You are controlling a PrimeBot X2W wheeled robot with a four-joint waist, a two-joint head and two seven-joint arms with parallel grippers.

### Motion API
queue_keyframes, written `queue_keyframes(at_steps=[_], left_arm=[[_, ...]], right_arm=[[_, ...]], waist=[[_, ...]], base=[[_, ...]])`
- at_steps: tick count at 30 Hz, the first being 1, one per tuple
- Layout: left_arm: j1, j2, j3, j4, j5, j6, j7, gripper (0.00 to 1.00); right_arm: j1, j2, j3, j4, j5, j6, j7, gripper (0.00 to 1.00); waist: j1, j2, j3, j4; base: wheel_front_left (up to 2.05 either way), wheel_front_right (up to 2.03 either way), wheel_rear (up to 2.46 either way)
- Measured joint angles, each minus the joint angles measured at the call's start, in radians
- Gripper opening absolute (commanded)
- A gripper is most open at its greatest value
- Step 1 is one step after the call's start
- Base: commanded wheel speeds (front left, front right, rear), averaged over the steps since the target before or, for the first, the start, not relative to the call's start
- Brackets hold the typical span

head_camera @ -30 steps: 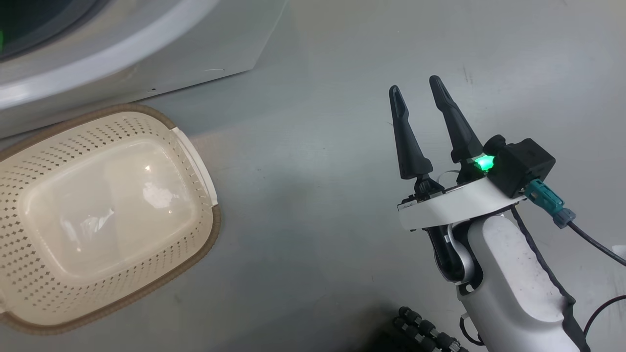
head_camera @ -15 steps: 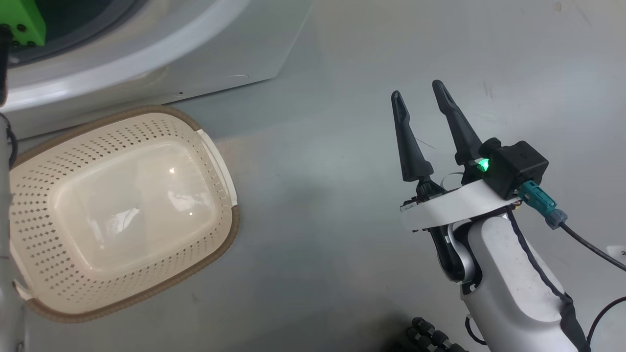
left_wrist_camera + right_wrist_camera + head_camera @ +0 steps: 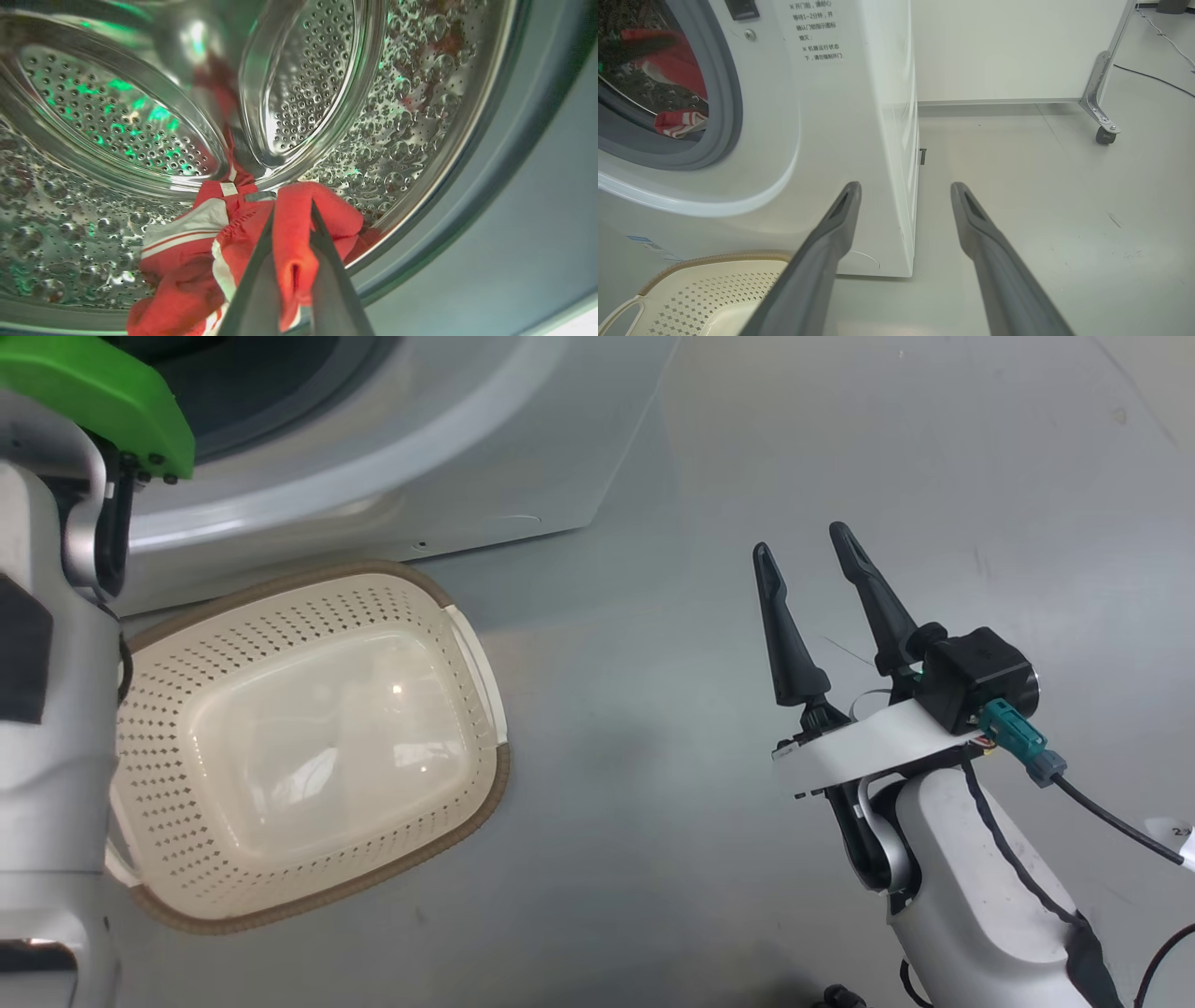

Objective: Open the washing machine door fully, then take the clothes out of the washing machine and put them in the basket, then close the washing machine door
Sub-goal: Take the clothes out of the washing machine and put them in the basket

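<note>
In the left wrist view my left gripper (image 3: 292, 207) is inside the steel drum (image 3: 117, 121) of the washing machine, shut on a plain red piece of the clothes (image 3: 294, 242). A red garment with white striped trim (image 3: 187, 233) lies beside it on the drum floor. My left arm (image 3: 47, 728) reaches up into the washing machine (image 3: 392, 495). The cream basket (image 3: 467, 644) stands on the floor just in front of it. My right gripper (image 3: 799, 539) hovers open over bare floor, right of the basket. The washing machine door is out of view.
The right wrist view looks past my open right gripper (image 3: 906, 186) at the machine's white front corner (image 3: 859, 116), the grey seal (image 3: 731, 93) with a striped garment end (image 3: 677, 123) on it, the basket (image 3: 705, 280), and a wheeled frame leg (image 3: 1104, 130) on grey floor.
The head camera has turned, so the basket and washer sit further right and lower in the picture and my left arm has come into view. The right gripper stays open.
</note>
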Motion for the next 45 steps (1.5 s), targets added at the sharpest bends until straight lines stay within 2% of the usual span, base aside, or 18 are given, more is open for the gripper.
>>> queue_keyframes(at_steps=[14, 36, 45], left_arm=[[0.174, -0.056, 0.006, -0.104, -0.003, 0.023, -0.213, 0.0], [0.369, -0.075, 0.007, -0.441, 0.031, 0.076, -0.227, 0.0], [0.456, -0.08, 0.004, -0.564, 0.033, 0.092, -0.23, 0.0]], right_arm=[[0.066, 0.0, -0.029, 0.037, -0.028, 0.017, 0.0, 1.0], [0.2, 0.0, -0.078, 0.087, -0.057, 0.044, 0.0, 1.0], [0.222, 0.0, -0.094, 0.084, -0.061, 0.053, 0.0, 1.0]], waist=[[0.0, 0.0, -0.117, 0.066], [0.0, 0.0, -0.332, 0.147], [0.0, 0.0, -0.377, 0.169]], base=[[0.0, 0.0, 0.0], [0.0, 0.0, 0.0], [0.0, 0.0, 0.0]])
